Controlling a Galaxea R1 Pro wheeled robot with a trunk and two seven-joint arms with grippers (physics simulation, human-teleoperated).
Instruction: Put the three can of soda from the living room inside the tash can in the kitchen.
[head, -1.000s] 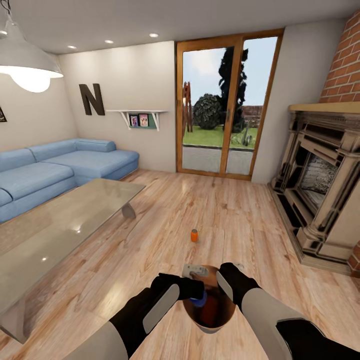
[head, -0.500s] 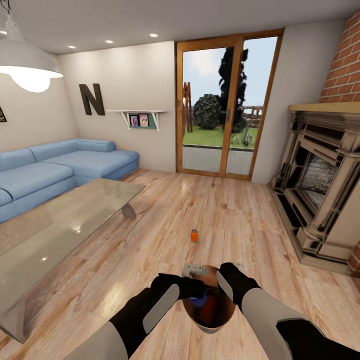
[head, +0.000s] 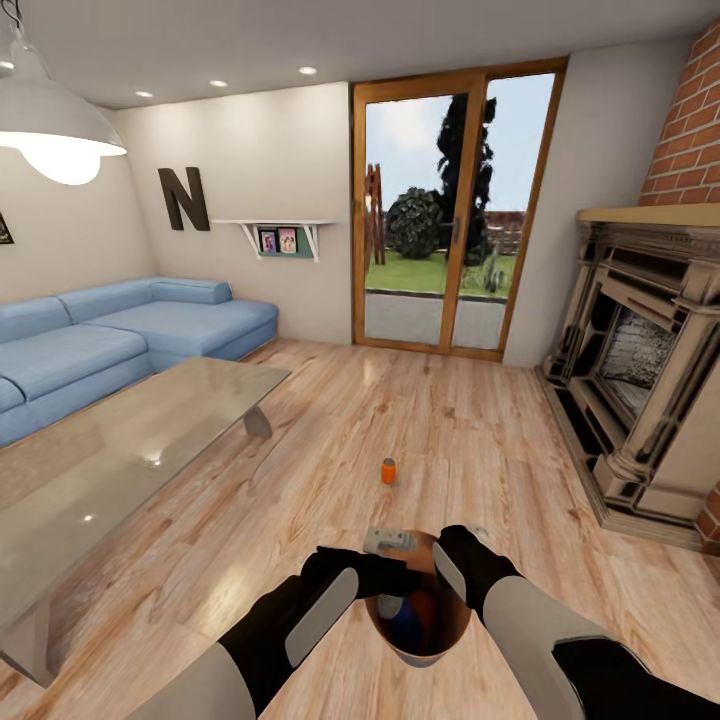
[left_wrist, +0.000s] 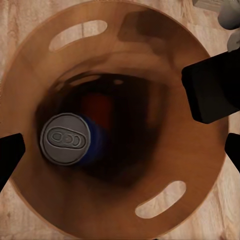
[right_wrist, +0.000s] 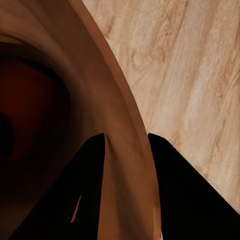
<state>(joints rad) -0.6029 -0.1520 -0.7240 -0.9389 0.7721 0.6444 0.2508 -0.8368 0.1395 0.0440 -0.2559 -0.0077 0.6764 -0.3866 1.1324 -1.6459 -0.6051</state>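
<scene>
In the head view, the trash can is held up low in front of the robot, over the wood floor. The left gripper hangs over its mouth, and the right gripper pinches its rim. An orange soda can stands on the floor farther off, near the glass table. In the left wrist view, the blue soda can sits inside the trash can beside a reddish soda can, and the left fingers are spread wide, holding nothing. In the right wrist view, the right fingers squeeze the can's wall between them.
</scene>
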